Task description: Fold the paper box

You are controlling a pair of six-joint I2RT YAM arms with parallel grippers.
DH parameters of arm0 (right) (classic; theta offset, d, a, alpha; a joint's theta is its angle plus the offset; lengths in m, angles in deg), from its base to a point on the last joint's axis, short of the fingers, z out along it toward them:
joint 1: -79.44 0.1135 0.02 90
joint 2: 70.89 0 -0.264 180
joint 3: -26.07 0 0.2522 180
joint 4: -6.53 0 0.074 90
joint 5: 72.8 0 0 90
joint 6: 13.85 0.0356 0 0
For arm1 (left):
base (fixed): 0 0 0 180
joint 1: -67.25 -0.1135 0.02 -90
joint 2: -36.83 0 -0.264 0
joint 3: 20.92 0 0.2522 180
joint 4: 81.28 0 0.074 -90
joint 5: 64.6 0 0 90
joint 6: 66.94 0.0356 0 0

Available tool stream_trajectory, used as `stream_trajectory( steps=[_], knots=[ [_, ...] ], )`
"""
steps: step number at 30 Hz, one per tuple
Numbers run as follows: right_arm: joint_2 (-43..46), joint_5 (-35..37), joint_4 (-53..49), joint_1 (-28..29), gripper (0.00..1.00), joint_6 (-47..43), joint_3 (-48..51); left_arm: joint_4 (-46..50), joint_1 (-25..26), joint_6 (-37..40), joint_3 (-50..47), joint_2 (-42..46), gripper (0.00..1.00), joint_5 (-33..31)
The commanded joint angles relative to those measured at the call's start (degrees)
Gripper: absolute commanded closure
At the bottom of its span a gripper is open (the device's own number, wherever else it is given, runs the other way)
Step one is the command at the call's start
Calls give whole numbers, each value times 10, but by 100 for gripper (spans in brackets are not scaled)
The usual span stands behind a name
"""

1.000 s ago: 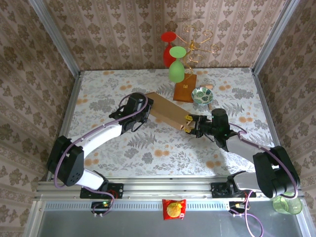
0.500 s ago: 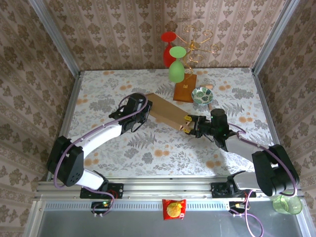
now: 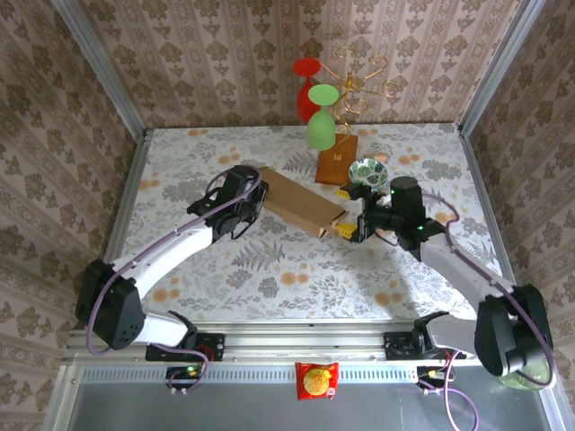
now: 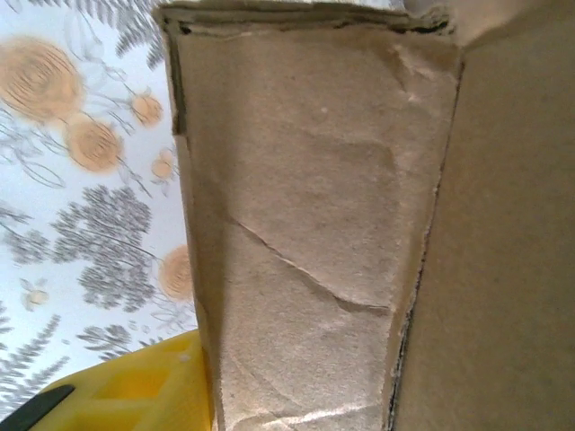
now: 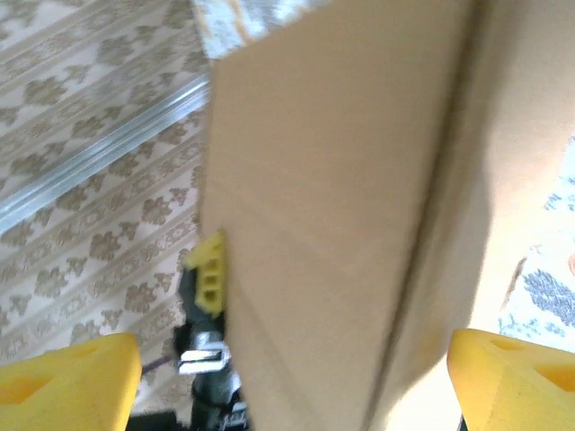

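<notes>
The paper box (image 3: 296, 203) is a tan cardboard piece lying slantwise mid-table, its long face tilted up. My left gripper (image 3: 252, 205) is at its left end. In the left wrist view a creased cardboard wall (image 4: 305, 233) stands right against one yellow finger (image 4: 117, 391) and hides the other finger. My right gripper (image 3: 347, 212) stands open at the box's right end, one yellow finger on each side. In the right wrist view the cardboard (image 5: 332, 180) rises between the wide-apart fingers (image 5: 67, 382).
A wire glass stand on an orange-brown base (image 3: 334, 167) carries a red glass (image 3: 306, 90) and a green glass (image 3: 322, 124) just behind the box. A patterned bowl (image 3: 367, 172) sits close behind my right gripper. Patterned walls enclose the table.
My right gripper has swung from the box's near right corner and spread its fingers across the box's end. The box has shifted slightly, and the left arm has drawn back a little.
</notes>
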Motion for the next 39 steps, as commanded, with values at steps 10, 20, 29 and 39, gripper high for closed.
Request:
stream_trajectory(
  steps=[10, 20, 29, 39],
  knots=[
    [117, 200, -253, 69, 32, -572, -69, 189, -25, 49, 57, 23, 59, -54],
    [128, 466, -266, 303, 34, -659, -52, 266, -52, 56, 93, 4, 59, -30],
    [92, 641, -357, 460, 37, -252, -86, 313, -71, 39, 118, -11, 59, -17],
    [-31, 687, -327, 497, 39, -421, -219, 355, -88, 35, 146, -28, 59, -7]
  ],
)
